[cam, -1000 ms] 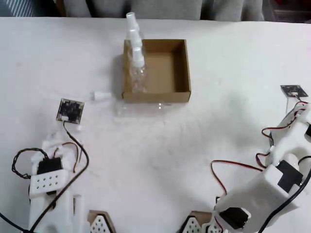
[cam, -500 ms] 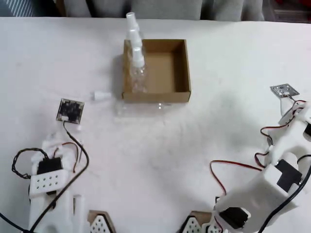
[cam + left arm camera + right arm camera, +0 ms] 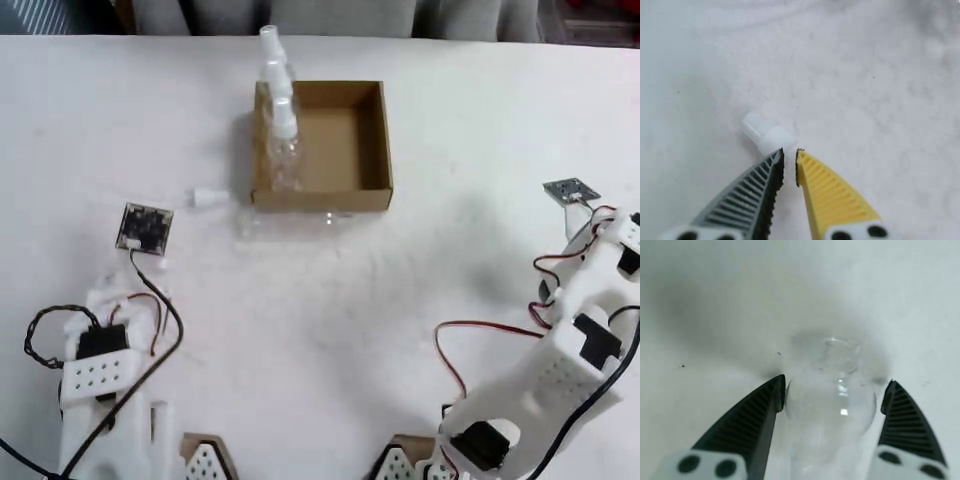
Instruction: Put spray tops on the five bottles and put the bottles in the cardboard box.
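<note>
The cardboard box (image 3: 375, 140) stands at the table's far middle, with capped clear bottles (image 3: 284, 140) upright along its left wall. One clear bottle (image 3: 290, 222) lies on the table against the box's front. A loose white spray top (image 3: 210, 197) lies to the left of the box. In the left wrist view that spray top (image 3: 767, 136) lies just past my left gripper (image 3: 789, 152), which is shut with nothing in it. My right gripper (image 3: 834, 385) is open, its black fingers (image 3: 765, 410) on either side of a clear uncapped bottle (image 3: 830, 400).
My left arm (image 3: 100, 370) sits at the near left of the white table (image 3: 450, 90), and my right arm (image 3: 570, 350) at the near right. Loose red and black cables (image 3: 490, 340) trail from the right arm.
The right arm's wrist has swung left and slightly away from the near edge. The left arm, box and bottles have not moved.
</note>
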